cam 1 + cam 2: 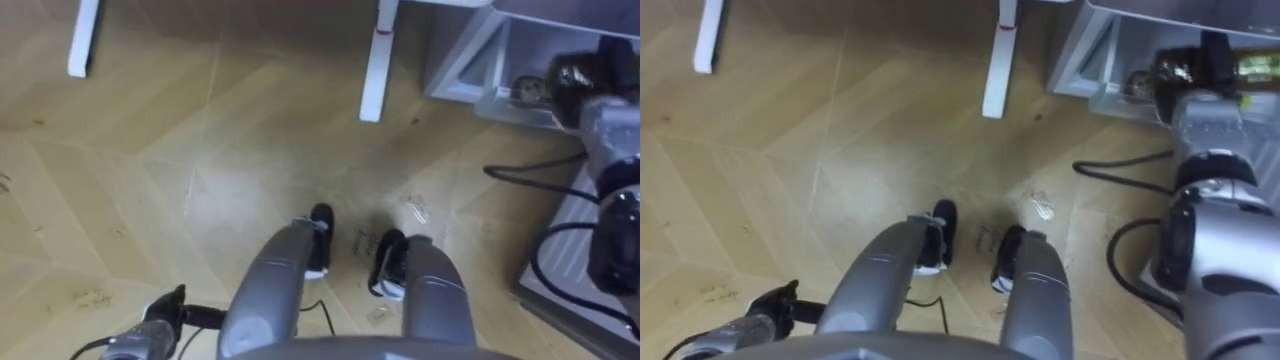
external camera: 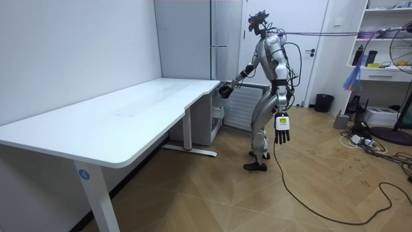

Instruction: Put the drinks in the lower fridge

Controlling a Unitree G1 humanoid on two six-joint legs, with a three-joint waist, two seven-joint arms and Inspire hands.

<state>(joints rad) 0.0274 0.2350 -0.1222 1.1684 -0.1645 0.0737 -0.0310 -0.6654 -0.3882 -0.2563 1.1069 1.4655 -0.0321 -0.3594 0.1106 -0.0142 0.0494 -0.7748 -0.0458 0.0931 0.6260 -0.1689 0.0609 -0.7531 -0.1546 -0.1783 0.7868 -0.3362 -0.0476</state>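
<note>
White desk point(image 2: 129, 109), grey fridge point(image 2: 193, 38), pale brown wood floor point(image 1: 150, 150) in chevron pattern, black bin point(image 2: 324, 103).

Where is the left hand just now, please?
The left hand hangs open by the robot's thigh, in the room view to the right of the desk.

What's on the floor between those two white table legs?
Nothing: the left eye view shows bare wooden floor between the left table leg and the right table leg.

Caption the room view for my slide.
Robot stands at the end of the white desk, right hand held out low toward the tall grey fridge, left hand hanging open at its side.
</note>
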